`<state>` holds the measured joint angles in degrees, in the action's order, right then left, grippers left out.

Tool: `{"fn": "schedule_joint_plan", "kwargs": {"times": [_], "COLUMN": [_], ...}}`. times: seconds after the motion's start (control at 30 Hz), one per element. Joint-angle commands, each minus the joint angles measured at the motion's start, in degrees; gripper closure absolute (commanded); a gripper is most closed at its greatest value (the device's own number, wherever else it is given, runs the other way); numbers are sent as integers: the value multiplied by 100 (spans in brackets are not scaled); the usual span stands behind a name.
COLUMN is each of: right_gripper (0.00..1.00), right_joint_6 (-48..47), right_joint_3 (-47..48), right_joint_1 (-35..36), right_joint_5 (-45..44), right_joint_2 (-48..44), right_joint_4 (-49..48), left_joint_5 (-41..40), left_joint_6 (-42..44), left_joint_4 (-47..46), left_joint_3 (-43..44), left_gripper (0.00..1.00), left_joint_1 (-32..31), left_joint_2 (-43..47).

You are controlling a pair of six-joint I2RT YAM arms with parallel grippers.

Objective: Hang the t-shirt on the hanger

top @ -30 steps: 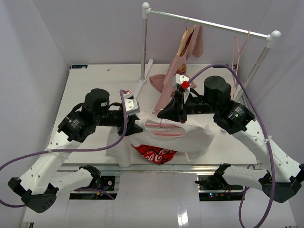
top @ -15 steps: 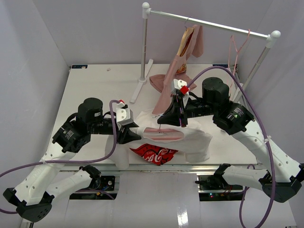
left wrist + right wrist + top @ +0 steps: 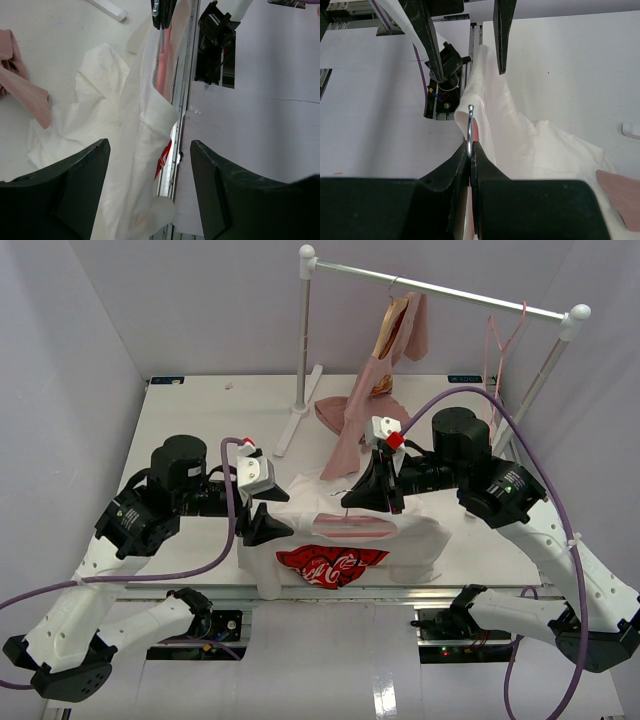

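The white t-shirt [image 3: 405,540] with the red graphic [image 3: 330,564] hangs above the table near its front edge, draped over the light-pink hanger [image 3: 352,527]. My right gripper [image 3: 346,502] is shut on the hanger's metal hook [image 3: 469,125] and holds it well above the table. A bit of pink hanger [image 3: 475,134] shows by the shirt's neck [image 3: 490,100]. My left gripper [image 3: 288,514] is open at the shirt's left shoulder. In the left wrist view the cloth [image 3: 142,150] hangs between its spread fingers [image 3: 75,190], ungripped.
A clothes rack [image 3: 440,285] stands at the back right with a dusty-pink garment [image 3: 372,390] hanging from it and trailing onto the table [image 3: 200,420]. A spare pink hanger [image 3: 500,340] hangs near the rail's right end. The table's front rail [image 3: 182,75] is right beside the shirt.
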<state>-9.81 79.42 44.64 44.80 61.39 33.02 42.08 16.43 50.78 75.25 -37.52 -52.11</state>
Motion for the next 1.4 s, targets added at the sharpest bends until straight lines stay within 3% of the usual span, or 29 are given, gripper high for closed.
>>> {"fn": "schedule_joint_plan", "kwargs": {"times": [0.0, 0.2, 0.3, 0.37, 0.4, 0.43, 0.47, 0.73, 0.77, 0.93, 1.0, 1.17, 1.37], "right_gripper": [92, 92, 92, 92, 92, 92, 92, 92, 88, 9, 6, 4, 1], "right_joint_6": [-111, -143, -144, -153, -163, -168, -168, -89, -72, -94, -262, -708, -938], "right_joint_3": [376, 516, 545, 581, 594, 599, 595, 442, 433, 112, -158, 170, -458], "right_joint_1": [-11, -14, -15, -8, -8, -8, -10, -9, -17, -17, -17, -17, -8], "right_joint_5": [189, 260, 257, 272, 289, 303, 312, 167, 129, -524, -786, -894, -1453], "right_joint_2": [-68, -1, 5, 5, 5, 5, -1, -57, -68, -409, -720, -586, -830], "right_joint_4": [-149, -51, -38, -4, 18, 37, 44, 29, 33, 489, 650, 1707, 1623], "left_joint_5": [31, 315, 279, 206, 192, 206, 251, 401, 351, 186, 216, 259, 512], "left_joint_6": [107, 232, 242, 265, 275, 280, 269, 104, 78, 90, 183, 245, 345], "left_joint_4": [494, 412, 406, 356, 336, 312, 278, -242, -324, -124, 34, 138, 311], "left_joint_3": [326, 154, 75, 24, 17, 22, 5, -739, -840, -886, -897, -1147, -1007], "left_gripper": [24, 25, 34, 54, 67, 89, 100, 100, 100, 100, 100, 100, 100], "left_joint_1": [8, 10, 9, 11, 8, 8, 10, 8, 8, 9, 8, 8, 8], "left_joint_2": [-345, -586, -723, -775, -790, -809, -807, -265, -161, 188, 302, 588, 620]}}
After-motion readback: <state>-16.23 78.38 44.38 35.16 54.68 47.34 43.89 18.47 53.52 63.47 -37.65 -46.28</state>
